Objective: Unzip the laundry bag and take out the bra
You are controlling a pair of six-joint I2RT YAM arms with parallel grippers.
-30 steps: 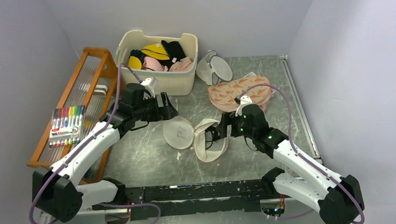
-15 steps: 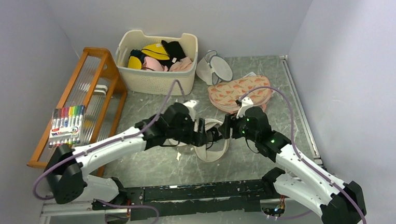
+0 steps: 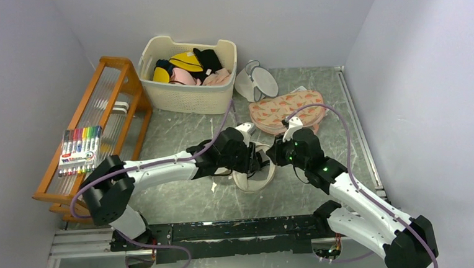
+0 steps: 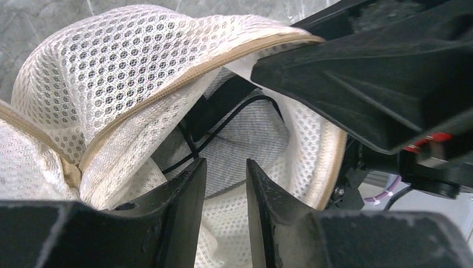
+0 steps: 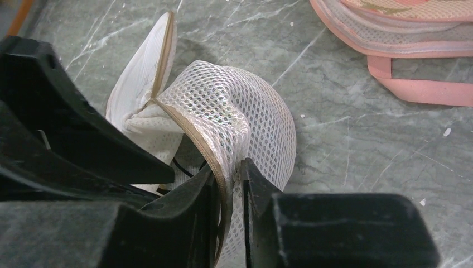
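W/ R gripper [image 5: 227, 170] pinching rim of round white mesh laundry bag [image 5: 251, 111], steer L gripper [image 4: 224, 170], jaws apart & empty, onto grey-and-black bra [image 4: 215, 109] inside.

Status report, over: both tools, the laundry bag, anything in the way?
Right tool shut on laundry bag rim. Left tool open, at the bag's mouth. Bag unzipped, grey-and-black bra inside. Right tool crowds the mouth.
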